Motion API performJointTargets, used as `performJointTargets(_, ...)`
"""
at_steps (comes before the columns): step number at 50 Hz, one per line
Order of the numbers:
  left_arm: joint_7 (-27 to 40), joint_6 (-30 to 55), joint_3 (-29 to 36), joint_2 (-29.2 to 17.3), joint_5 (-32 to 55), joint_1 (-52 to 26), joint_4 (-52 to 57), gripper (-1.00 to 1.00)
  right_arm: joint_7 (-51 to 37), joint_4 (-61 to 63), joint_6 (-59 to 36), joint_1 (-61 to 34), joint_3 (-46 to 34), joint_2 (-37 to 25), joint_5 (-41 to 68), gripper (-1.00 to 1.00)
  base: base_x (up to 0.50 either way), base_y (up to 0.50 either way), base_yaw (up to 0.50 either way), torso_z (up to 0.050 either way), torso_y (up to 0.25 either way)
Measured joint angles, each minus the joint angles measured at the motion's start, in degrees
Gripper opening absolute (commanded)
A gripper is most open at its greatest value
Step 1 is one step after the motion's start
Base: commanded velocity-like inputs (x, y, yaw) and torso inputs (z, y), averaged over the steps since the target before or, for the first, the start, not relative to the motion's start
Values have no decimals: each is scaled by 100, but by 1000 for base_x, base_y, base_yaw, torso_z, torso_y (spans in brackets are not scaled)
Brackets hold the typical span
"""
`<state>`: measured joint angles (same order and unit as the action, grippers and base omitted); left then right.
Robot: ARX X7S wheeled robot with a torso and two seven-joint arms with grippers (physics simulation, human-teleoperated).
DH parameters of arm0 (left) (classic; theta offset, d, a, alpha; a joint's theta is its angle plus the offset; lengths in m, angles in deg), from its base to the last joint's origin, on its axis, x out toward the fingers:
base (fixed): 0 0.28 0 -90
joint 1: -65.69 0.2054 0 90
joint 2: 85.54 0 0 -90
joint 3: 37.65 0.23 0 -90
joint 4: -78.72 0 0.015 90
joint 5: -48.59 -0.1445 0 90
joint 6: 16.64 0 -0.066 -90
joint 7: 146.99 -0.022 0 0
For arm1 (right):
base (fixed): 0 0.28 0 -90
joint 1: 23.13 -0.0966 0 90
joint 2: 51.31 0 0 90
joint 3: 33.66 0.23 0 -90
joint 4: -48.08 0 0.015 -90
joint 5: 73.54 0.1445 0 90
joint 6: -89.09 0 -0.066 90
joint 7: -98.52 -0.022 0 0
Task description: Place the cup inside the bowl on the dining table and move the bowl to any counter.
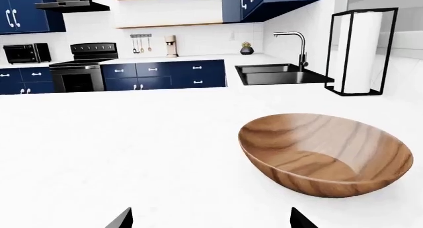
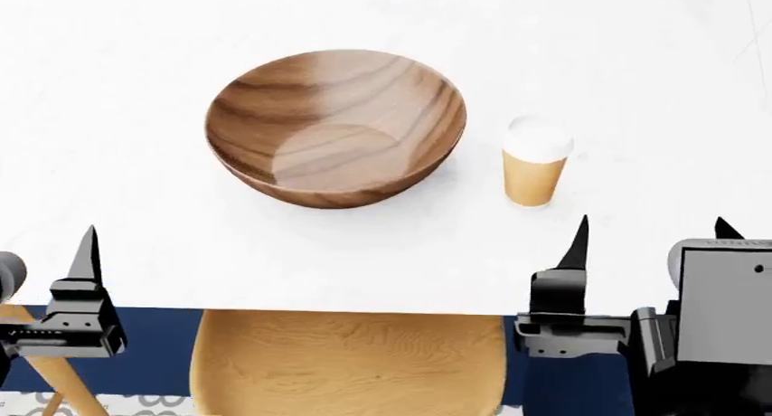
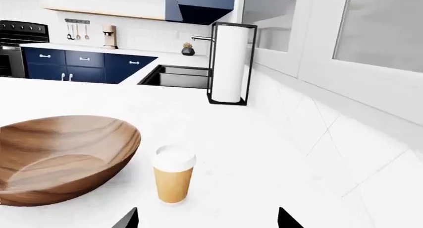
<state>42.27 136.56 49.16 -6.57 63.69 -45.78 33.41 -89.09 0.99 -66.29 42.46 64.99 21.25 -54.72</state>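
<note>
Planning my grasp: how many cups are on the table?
1: the small tan paper cup with white lid stands upright beside the wide dark wooden bowl, apart from it, ahead of the right gripper.

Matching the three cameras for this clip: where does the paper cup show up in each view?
Head view: the cup stands upright on the dining table, just right of the bowl, apart from it.
Right wrist view: low in the picture, centre, beside the bowl.
Left wrist view: not in it.
Shared landmark: the bowl shows in all three views; the paper towel holder shows in both wrist views.
</note>
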Motion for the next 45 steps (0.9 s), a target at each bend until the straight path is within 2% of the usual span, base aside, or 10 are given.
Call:
performJointTargets(28,71,-109,-38,-42,90,130,-64,100,-64,51,-34,36,-61,16,96,100,343,-1,0,0,1)
performJointTargets(45,117,-108,-81,-81,162,141,-46,100,-107,82,-67,20,-78,-19,139,100,207,-1,0,0,0)
